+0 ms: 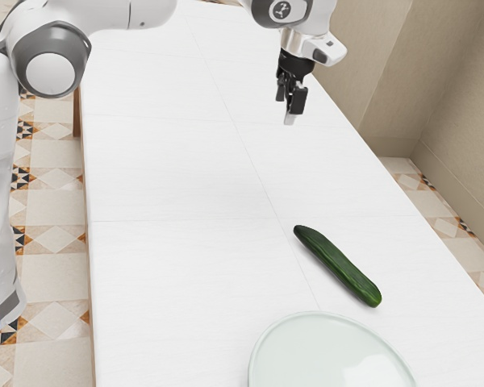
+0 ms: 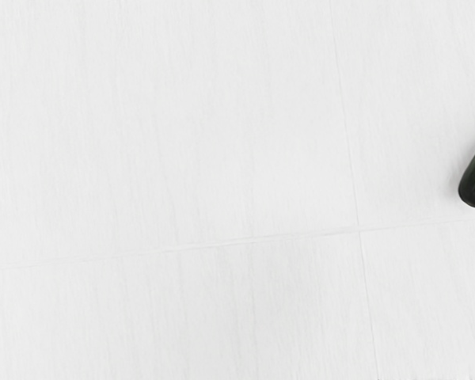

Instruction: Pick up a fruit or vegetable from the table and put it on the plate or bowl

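We are holding the gripper above the surface; we cannot tell whether it is open. The cucumber is lying well apart, beside the plate, its long axis slanting toward the exterior view's lower right.

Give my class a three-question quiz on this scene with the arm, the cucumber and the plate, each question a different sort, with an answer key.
1. True or false: the gripper holds the cucumber.
2. Where does the cucumber lie in relation to the plate? A: on it. B: on the table beside it. C: under it.
3. Fill in: the gripper hangs over bare ____.

Key:
1. False; it holds nothing.
2. B.
3. Table.
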`<state>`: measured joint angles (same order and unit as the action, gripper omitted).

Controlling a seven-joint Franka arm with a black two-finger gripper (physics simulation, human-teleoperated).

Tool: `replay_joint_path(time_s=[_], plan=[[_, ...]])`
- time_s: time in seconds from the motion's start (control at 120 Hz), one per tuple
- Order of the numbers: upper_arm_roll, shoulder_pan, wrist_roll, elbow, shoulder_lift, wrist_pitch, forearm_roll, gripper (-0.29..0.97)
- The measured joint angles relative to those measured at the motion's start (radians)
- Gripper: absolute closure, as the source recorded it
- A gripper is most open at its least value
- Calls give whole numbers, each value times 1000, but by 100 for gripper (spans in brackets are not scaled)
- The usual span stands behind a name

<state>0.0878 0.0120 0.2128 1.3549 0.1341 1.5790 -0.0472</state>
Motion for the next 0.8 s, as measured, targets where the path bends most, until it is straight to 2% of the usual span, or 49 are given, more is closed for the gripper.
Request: replay_joint_path(time_s=[0.383,0.625,0.8], plan=[[19,4,56,-24,-1,1,25,0],[-116,-9,75,-41,2,4,44,0],[-178,-7,84,-41,1,1,62,0]])
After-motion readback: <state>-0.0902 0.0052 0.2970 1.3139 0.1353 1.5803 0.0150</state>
